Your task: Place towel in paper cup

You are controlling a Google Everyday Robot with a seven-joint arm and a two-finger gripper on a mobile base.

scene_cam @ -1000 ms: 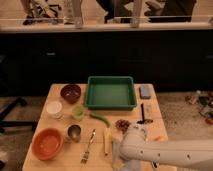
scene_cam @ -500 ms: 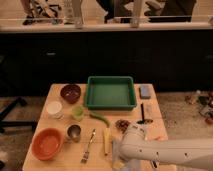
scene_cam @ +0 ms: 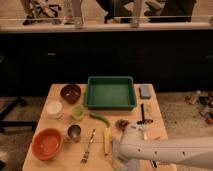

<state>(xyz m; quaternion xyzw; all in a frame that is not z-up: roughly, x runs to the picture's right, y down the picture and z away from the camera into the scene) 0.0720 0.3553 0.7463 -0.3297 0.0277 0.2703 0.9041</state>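
The job is at its first step: getting hold of the towel. The white arm (scene_cam: 165, 151) comes in from the right and lies low over the front of the worktop (scene_cam: 59, 161). The hand (scene_cam: 118, 153) is at its end, near the front edge, just beside a yellow thing (scene_cam: 106, 141). I cannot tell if the hand is open or closed.

The towel (scene_cam: 153, 131) seems to be the pale patch at the front right, just beside the arm, and most of it is hidden. The paper cup (scene_cam: 54, 108) stands on the left side, well apart from the hand. It looks empty.

Next, I think the hand must pinch the soft cloth, lift it, and carry it across to the left. A small green cup (scene_cam: 77, 112) and a shiny metal cup (scene_cam: 74, 132) stand near the paper cup, so the hand needs good aim.

The worktop is light wood. It also holds a green tray (scene_cam: 110, 93), a brown bowl (scene_cam: 70, 92), an orange bowl (scene_cam: 48, 144), a fork (scene_cam: 88, 146) and a blue sponge (scene_cam: 145, 91). Behind it is a dark wall.
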